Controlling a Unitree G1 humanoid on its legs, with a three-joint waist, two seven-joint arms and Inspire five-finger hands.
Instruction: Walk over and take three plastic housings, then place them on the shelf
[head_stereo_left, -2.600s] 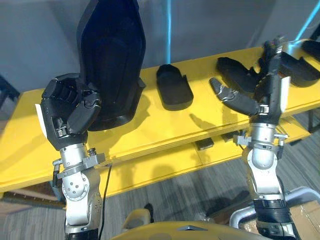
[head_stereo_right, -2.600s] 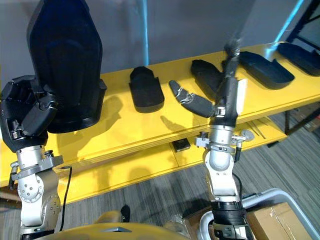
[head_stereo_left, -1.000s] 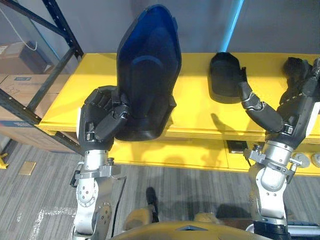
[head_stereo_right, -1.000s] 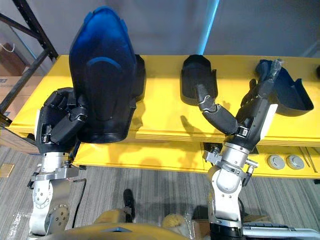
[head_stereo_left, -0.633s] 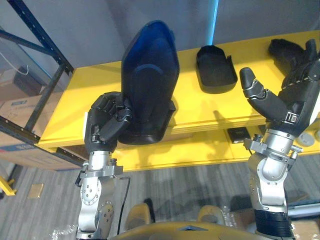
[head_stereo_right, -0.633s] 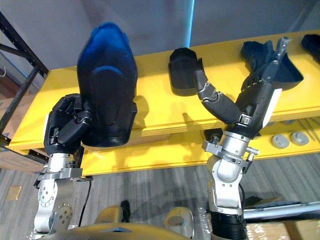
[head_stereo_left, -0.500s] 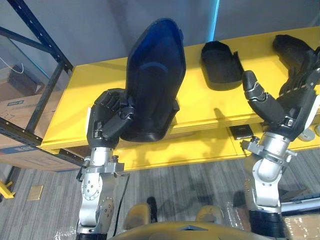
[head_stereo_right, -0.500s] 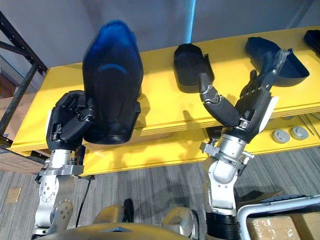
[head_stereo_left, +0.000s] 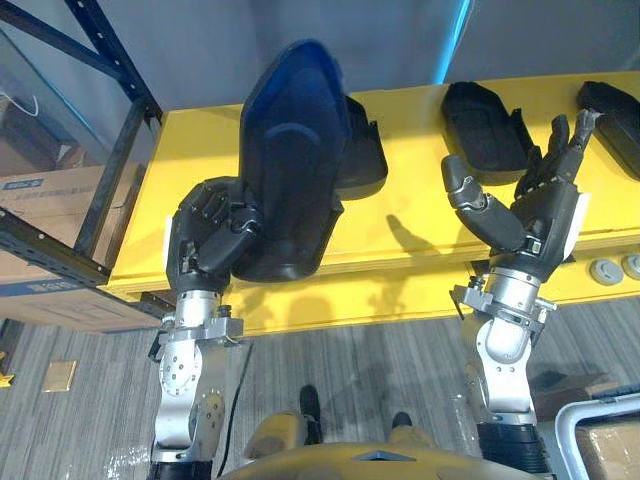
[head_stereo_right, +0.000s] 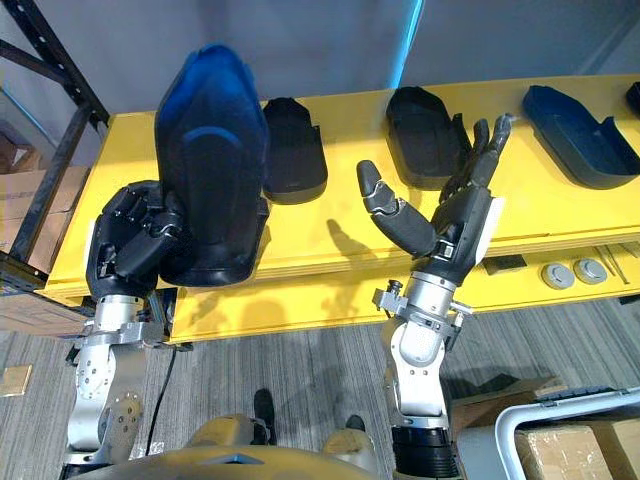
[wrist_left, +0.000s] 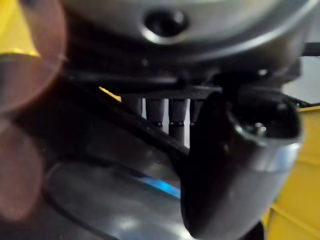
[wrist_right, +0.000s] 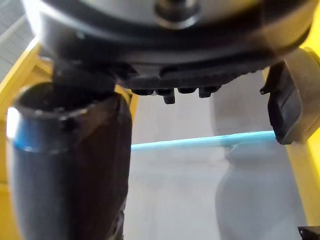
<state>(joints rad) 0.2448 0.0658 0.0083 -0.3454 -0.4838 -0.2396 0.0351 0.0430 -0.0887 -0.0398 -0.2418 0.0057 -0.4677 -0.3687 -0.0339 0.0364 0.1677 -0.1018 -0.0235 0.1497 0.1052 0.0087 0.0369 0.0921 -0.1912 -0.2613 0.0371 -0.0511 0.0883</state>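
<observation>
Before the yellow shelf (head_stereo_left: 200, 150), the view has shifted sideways. Left hand (head_stereo_left: 205, 245) fingers still curl round the upright plastic housing (head_stereo_left: 295, 150). Right hand (head_stereo_left: 545, 210) fingers spread, empty; placing still pending.

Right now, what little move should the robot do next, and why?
Probably move the left hand's big housing left, to the free left end of the yellow shelf. The left hand is curled round the big housing, and that end of the shelf looks free to take it.
</observation>
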